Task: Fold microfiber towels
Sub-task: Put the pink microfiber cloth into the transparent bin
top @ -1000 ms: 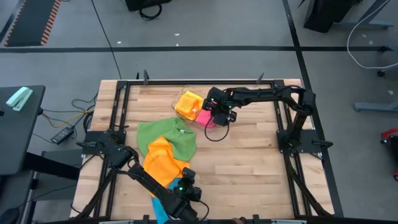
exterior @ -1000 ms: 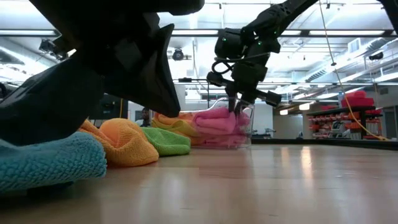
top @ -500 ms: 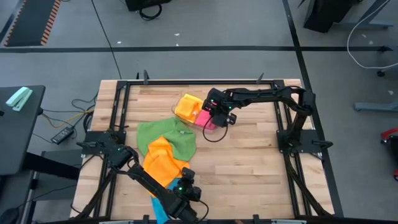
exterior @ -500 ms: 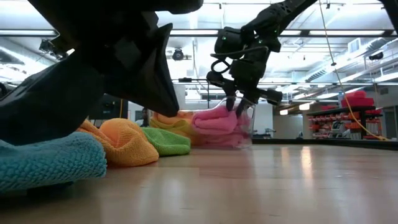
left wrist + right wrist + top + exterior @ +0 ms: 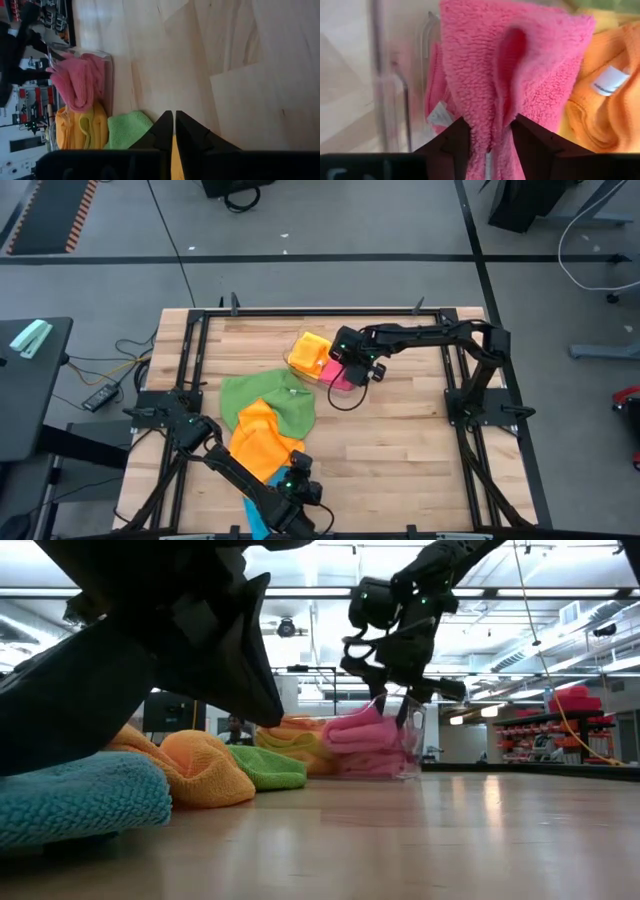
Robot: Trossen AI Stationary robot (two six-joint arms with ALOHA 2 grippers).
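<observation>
A pink towel (image 5: 485, 60) lies bunched in the clear tray (image 5: 416, 752) at the far middle of the table, beside a folded yellow-orange towel (image 5: 306, 350). My right gripper (image 5: 492, 137) points down over the tray, open, with a raised fold of the pink towel between its fingers. A green towel (image 5: 270, 395) and an orange towel (image 5: 262, 442) lie crumpled on the wood left of centre. A blue towel (image 5: 80, 800) lies at the near edge under my left arm. My left gripper (image 5: 174, 117) is shut there, above the table, with nothing seen in its hold. My right gripper comes from above with its fingers (image 5: 455, 142) on either side of a raised fold (image 5: 502, 100) of the pink towel. The cloth fills the gap between them, and I cannot tell whether it is still pinched. The rest of the towel rests in the tray.
Bare wood stretches across the right half and near middle of the table (image 5: 400, 450). Black frame rails (image 5: 300, 310) run along the table's edges, and the arm bases stand at the left and right sides.
My right gripper has opened at the pink towel, letting go of the fold it had pinched, and has rolled a little. The tray has slid slightly on the table.
</observation>
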